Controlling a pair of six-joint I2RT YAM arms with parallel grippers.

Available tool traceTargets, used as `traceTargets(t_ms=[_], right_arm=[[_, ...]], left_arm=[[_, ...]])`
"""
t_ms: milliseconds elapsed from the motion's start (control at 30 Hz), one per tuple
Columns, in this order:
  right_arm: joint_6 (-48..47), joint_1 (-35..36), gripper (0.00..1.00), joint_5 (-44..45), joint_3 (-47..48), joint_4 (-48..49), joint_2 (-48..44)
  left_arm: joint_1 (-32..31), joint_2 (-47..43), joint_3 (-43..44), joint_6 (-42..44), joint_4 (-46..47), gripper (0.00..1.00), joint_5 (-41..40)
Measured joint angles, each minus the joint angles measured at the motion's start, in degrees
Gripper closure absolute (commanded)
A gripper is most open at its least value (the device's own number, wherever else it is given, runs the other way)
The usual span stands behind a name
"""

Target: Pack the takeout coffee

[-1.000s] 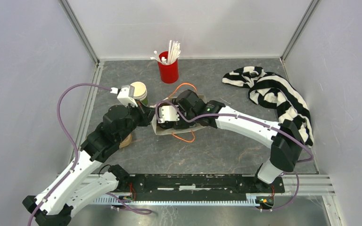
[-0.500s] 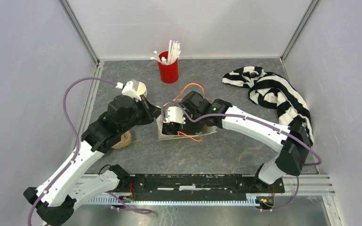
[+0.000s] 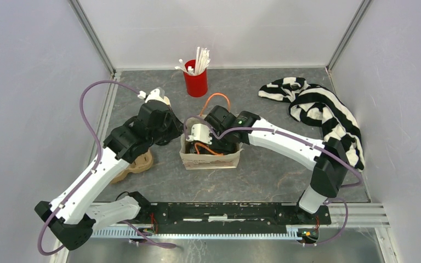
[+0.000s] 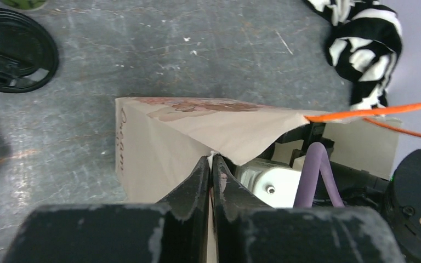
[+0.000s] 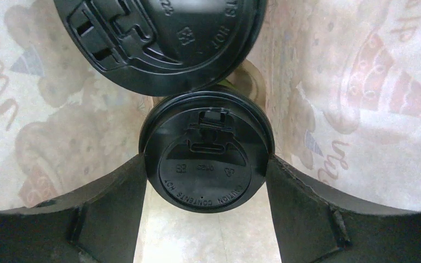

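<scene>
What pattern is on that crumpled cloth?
The cloth has black and white stripes, clearest in the top external view.

Two tools are working over the counter (image 3: 263,181): the left tool (image 4: 212,164) and the right tool (image 5: 205,167). One paper bag (image 3: 211,160) is standing there, holding two coffees, a nearer lidded cup (image 5: 205,156) and a farther lidded cup (image 5: 159,38). One loose black lid (image 4: 13,49), one red cup (image 3: 196,85) of white sticks (image 3: 200,57) too bunched to count, one striped cloth (image 3: 318,109) and one tan cardboard piece (image 3: 137,163) are sitting around it.
</scene>
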Motion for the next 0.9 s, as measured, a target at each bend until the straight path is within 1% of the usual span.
traceTargets(t_ms=[67, 267, 400, 733, 767, 833, 900], right_arm=[[-0.02, 0.0, 1.0, 0.02, 0.42, 0.37, 1.03], [-0.15, -0.26, 1.0, -0.02, 0.46, 0.85, 1.92], [-0.46, -0.72, 1.0, -0.28, 0.46, 1.11, 2.38], [-0.74, -1.14, 1.0, -1.14, 0.48, 1.92, 3.17], [-0.74, -1.16, 0.99, -1.25, 0.5, 1.95, 3.19], [-0.74, -1.18, 0.93, -1.29, 0.74, 1.81, 3.26], [-0.72, -1.18, 0.85, -1.31, 1.44, 1.25, 3.63]], left_arm=[[0.0, 0.72, 0.39, 0.09, -1.01, 0.82, -1.7], [0.0, 1.29, 2.29, 1.49, -1.9, 0.63, -5.25], [0.0, 1.2, 4.07, 3.3, -1.95, 0.54, -7.26], [0.0, -1.55, 8.79, 8.46, -3.96, 0.51, -12.15], [0.0, -1.86, 9.31, 8.66, -4.26, 0.51, -12.46], [0.0, -2.51, 10.43, 9.46, -4.92, 0.51, -13.27], [0.0, -3.1, 10.99, 9.9, -5.18, 0.51, -13.77]])
